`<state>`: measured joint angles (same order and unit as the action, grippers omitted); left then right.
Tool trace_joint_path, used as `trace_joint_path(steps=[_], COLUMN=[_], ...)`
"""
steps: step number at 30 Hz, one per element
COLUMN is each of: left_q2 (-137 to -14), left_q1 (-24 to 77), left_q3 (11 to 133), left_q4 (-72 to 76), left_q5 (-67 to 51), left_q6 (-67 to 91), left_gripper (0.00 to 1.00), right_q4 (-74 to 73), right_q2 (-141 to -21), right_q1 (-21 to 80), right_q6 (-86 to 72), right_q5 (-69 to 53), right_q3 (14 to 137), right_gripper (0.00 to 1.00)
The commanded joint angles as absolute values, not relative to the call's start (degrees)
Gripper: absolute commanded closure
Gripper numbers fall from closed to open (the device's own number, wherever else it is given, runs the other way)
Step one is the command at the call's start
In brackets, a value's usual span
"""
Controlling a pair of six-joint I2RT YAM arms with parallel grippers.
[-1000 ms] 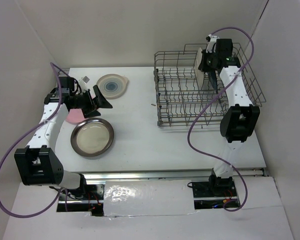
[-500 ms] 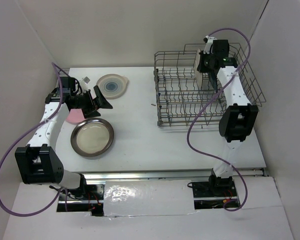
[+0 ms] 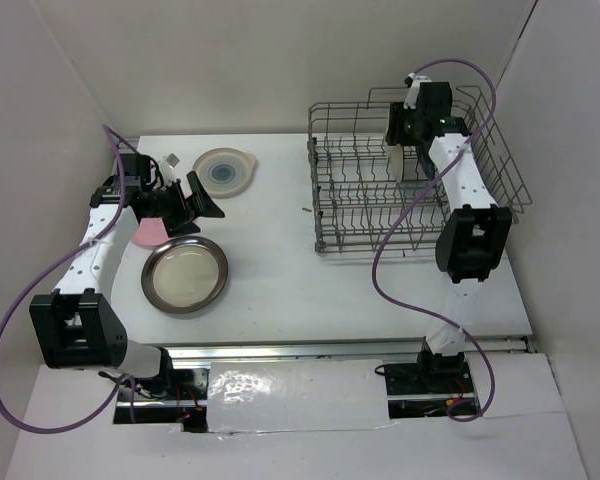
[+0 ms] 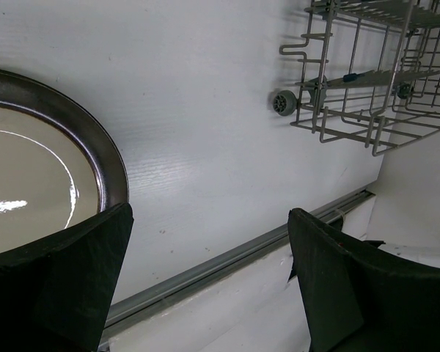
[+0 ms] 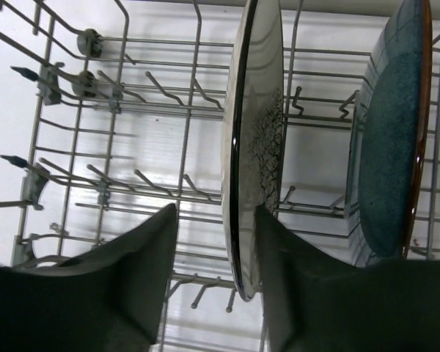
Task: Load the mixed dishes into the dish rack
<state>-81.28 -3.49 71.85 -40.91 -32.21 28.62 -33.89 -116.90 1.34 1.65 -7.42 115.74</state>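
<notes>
Dish rack [image 3: 325, 200] slots at the far end are already filled by two plates stood on edge between the tines: the grey branch-drawn plate [image 5: 253, 147] and, one slot over, the dark teal speckled plate [image 5: 389, 147]. Upright storage is what the tines are made for, so each plate is kept apart from its neighbour. The right gripper [image 5: 214, 213] is held over the grey plate with a finger on either side of its rim. Bare wire is seen between one finger and the rim, so the pincer is judged narrowly parted and the plate borne by the rack — not by the arm. Three plates lie on the table [image 3: 270, 270], well apart from the rack: the cream plate with blue centre [image 3: 223, 172], the brown-rimmed cream plate [image 3: 185, 273] and the pink plate [image 3: 148, 232], which is partly hidden under the left arm. The left gripper [image 3: 205, 200] is poised among them with its fingers spread wide and nothing held — a stance suited, it may be judged, to taking a flat plate by its rim next
</notes>
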Motion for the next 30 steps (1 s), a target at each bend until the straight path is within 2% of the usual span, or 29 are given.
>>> trace_joint_path(steps=[1,3,9,12,16,24,30], left_q2=[-79.72,-79.46,-79.36,-79.37,-80.33,-84.89,-101.56], left_q1=[-3.25,-3.25,-3.25,-3.43,-7.98,-11.16,-10.47], left_q3=[73.48,73.48,73.21,72.51,71.11,71.71,85.67], left_q4=[-41.22,-41.40,-41.92,-43.33,-45.26,-41.75,-39.72], left_q5=[-32.08,-31.56,-29.27,-22.52,-18.37,-20.65,-23.03], left_q6=[27.95,28.12,28.57,27.95,28.21,32.78,39.63], left_gripper=[0.01,0.01,0.01,0.01,0.01,0.02,0.12], right_q4=[-31.20,-31.64,-31.20,-31.02,-31.03,-29.97,-28.83], right_q2=[-115.75,-115.05,-109.61,-106.00,-99.43,-89.22,-81.14], right_q1=[2.28,3.25,6.58,8.60,10.98,18.71,26.89], right_q6=[0.79,0.62,0.09,0.09,-1.57,-2.55,-3.78], right_q5=[-7.12,-6.77,-4.67,-2.38,-0.17,4.48,7.38], right_q3=[118.74,118.65,117.34,117.16,116.46,109.96,100.65], right_gripper=[0.42,0.36,0.26,0.21,0.19,0.15,0.15])
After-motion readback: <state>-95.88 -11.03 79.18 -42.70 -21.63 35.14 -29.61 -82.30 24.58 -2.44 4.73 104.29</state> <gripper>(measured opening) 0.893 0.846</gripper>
